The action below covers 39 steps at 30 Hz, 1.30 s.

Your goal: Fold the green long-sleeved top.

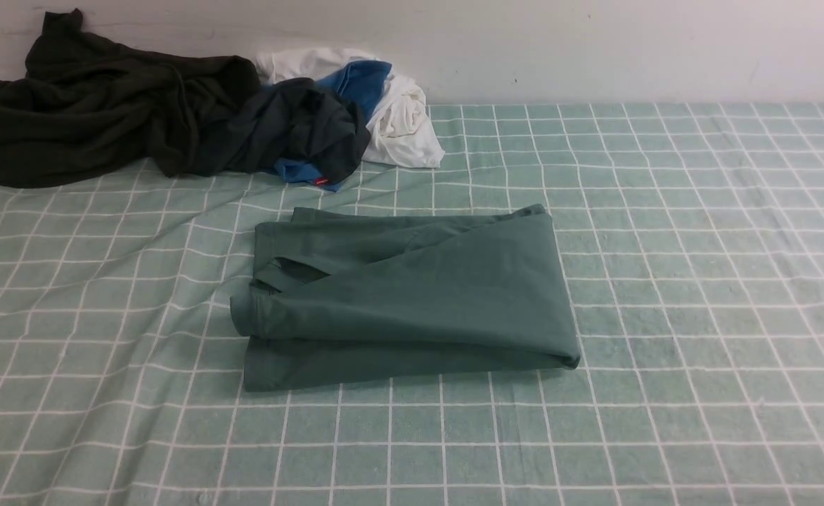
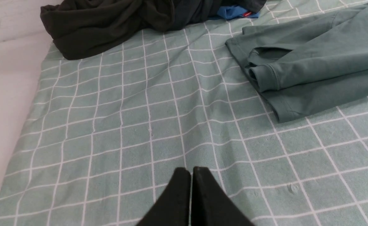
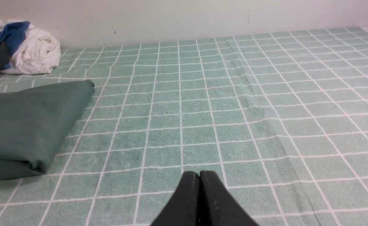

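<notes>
Closed and empty: left gripper [image 2: 191, 171] and right gripper [image 3: 199, 174], clear of the green top [image 1: 405, 295]. Folded compactly mid-cloth, probably finished. Kept apart from the far-left clothes pile [image 1: 173, 119].

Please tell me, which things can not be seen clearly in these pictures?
- Green top: folded; collar, logo and inner layers hidden in all views.
- Dark pile with white garment: bunched in the front view, so the count of garments is unclear.
- Left gripper, right gripper: shut; absent from front view, arms unseen.
</notes>
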Tool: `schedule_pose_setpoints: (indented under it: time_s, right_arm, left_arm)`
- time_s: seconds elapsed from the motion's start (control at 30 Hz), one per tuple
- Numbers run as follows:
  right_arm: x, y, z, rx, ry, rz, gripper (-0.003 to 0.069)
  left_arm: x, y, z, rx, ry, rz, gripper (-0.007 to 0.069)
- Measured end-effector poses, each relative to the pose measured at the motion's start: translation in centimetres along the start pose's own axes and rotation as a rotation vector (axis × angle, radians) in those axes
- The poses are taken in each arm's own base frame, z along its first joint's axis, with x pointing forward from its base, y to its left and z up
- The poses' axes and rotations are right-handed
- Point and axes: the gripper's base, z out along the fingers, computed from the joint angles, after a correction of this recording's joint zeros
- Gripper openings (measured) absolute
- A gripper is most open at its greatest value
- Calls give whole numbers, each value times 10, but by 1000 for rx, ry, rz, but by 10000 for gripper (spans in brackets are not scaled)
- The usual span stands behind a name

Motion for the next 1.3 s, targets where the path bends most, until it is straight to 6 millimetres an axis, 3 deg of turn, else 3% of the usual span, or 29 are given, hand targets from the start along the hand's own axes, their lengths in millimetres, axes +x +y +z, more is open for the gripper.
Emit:
schedule_pose_setpoints:
  time_s: [1.3]
  right_arm:
    - [0,0,0,-3,6,-9,-14]
  left_arm:
    - [4,-1,5,1,7,6,-3]
